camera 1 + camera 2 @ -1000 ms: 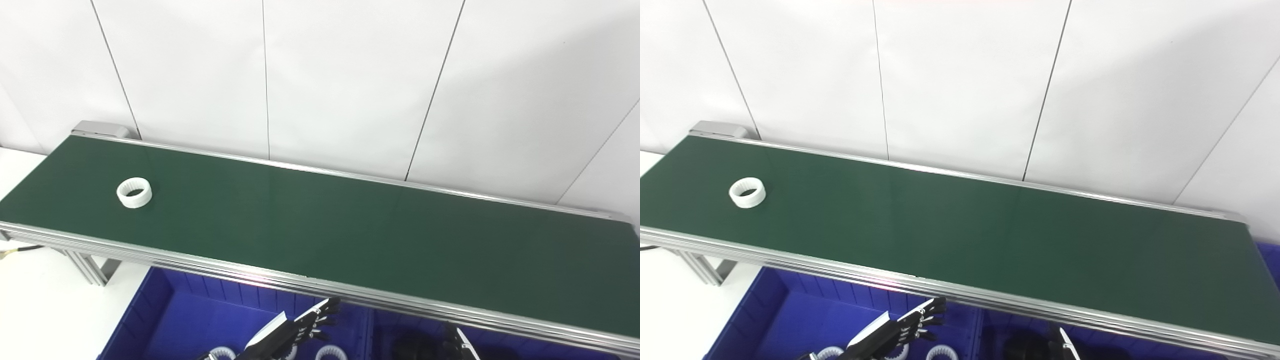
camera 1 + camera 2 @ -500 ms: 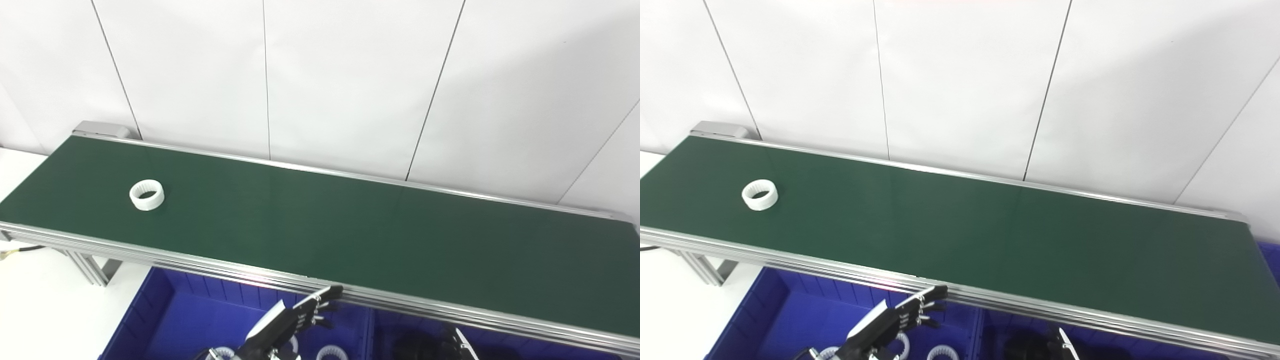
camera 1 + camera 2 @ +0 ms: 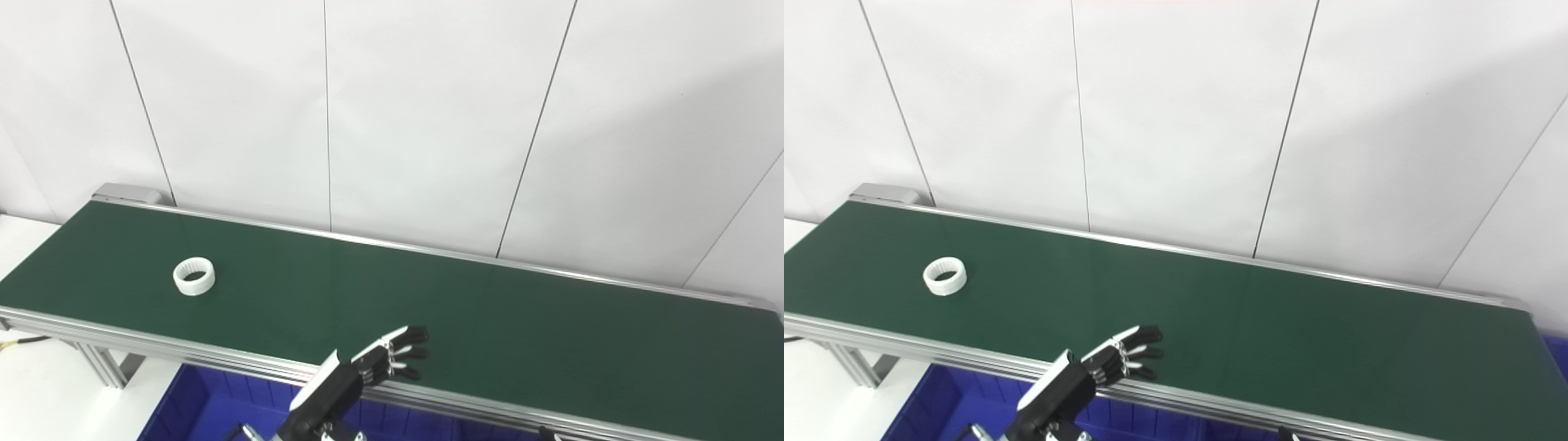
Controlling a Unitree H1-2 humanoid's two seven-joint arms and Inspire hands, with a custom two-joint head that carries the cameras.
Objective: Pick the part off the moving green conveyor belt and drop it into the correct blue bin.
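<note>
A white toothed ring (image 3: 194,277) lies flat on the green conveyor belt (image 3: 520,318), towards its left end. My left hand (image 3: 383,362) hovers over the belt's near rail around the middle, open, fingers spread and pointing right, holding nothing. The ring sits well to the left of that hand and farther back. In the right eye view the ring (image 3: 944,277) and left hand (image 3: 1118,358) stand the same way. Only a dark sliver of my right hand (image 3: 542,433) peeks in at the bottom edge.
A blue bin (image 3: 202,410) shows below the belt's near rail at the bottom left, its contents out of frame. The belt's aluminium frame and leg (image 3: 101,367) stand at the left. A white panelled wall runs behind the belt.
The camera has tilted up, so the bins dropped mostly out of view. My left hand rose from over the bin to above the belt's near rail. The ring travelled right along the belt.
</note>
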